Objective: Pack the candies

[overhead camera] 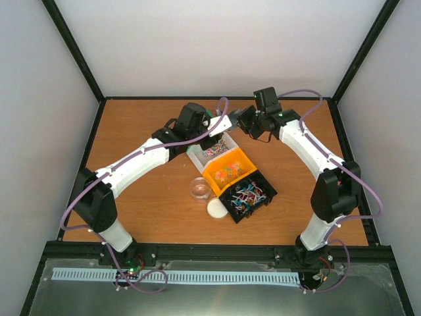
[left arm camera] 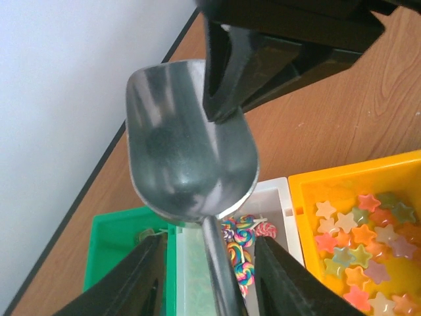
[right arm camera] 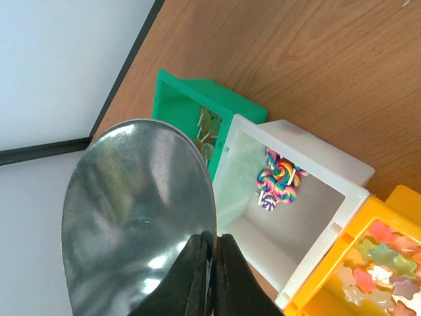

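Filling the black bin [overhead camera: 270, 195] at the near end of a slanting row of four bins, the candies [overhead camera: 250, 192] lie as a heap of tiny wrapped sweets in red, blue and white, with neither hand touching them. Next up the row, the orange bin [left arm camera: 299, 204] holds pastel star sweets [left arm camera: 360, 253], the white bin [right arm camera: 316, 148] a few rainbow swirl lollipops [right arm camera: 279, 176], and the green bin [right arm camera: 197, 99] at the far end some pale pieces too small to make out. Above the far end of the row a metal scoop [left arm camera: 191, 158] hangs in the air between the two arms. The right hand [right arm camera: 209, 240] has its fingers pressed together on the rim of the scoop's bowl, pinching the thin metal. The left hand [left arm camera: 209, 240] has its fingers spread apart on either side of the scoop's narrow handle, with a gap showing on both sides. On the counter [overhead camera: 131, 115] a clear round jar [overhead camera: 199, 189] stands just beside the orange bin, and a white lid [overhead camera: 216, 208] lies flat next to the black bin's near corner.
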You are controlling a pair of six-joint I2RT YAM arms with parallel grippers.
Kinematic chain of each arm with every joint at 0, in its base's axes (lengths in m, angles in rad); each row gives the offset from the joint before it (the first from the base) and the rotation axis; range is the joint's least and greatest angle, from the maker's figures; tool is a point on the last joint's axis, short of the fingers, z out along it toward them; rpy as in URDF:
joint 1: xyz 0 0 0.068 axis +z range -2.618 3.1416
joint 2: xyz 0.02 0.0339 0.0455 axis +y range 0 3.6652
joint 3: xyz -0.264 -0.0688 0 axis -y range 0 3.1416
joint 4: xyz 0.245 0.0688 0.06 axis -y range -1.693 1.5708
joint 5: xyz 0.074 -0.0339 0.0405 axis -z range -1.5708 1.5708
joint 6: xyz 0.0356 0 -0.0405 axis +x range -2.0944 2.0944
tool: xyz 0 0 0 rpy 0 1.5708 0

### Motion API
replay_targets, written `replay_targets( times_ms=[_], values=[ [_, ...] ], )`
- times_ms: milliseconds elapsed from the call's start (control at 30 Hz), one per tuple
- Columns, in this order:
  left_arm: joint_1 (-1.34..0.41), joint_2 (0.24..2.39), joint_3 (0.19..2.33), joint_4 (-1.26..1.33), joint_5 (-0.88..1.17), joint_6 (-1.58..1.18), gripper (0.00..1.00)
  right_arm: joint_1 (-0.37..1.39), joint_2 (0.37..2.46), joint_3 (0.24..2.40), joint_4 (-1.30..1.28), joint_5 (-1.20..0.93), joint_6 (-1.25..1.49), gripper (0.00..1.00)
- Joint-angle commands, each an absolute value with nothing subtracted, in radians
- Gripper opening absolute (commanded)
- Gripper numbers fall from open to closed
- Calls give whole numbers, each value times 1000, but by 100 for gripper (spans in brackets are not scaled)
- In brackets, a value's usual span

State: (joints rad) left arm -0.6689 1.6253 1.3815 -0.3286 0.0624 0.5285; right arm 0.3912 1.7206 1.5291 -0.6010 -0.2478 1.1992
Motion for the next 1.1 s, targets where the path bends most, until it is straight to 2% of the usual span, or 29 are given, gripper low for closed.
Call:
replay_targets(
  times_ms=[0,167,367,533,633,733,933,1067],
  values=[
    [-670,1627,1382,-273,57,553,37,385,1695,1511,-564,-300,1228,3],
    [-671,1637,1387,-273,55,554,27,385,1691,1486,-542,-328,1241,3],
    [-670,1629,1388,-303,74,544,2,385,1674,1457,-508,-338,1242,4],
    [-669,1595,1383,-369,69,487,1,364,1649,1414,-422,-338,1137,57],
    [-664,1565,1371,-407,58,444,1,341,1633,1402,-377,-308,988,82],
    [-644,1540,1377,-461,65,389,1,309,1632,1412,-359,-341,776,99],
    [-632,1497,1431,-680,125,330,1,276,1630,1440,-476,-436,354,100],
    [-633,1476,1485,-851,218,320,1,270,1570,1357,-530,-470,129,100]
  ],
)
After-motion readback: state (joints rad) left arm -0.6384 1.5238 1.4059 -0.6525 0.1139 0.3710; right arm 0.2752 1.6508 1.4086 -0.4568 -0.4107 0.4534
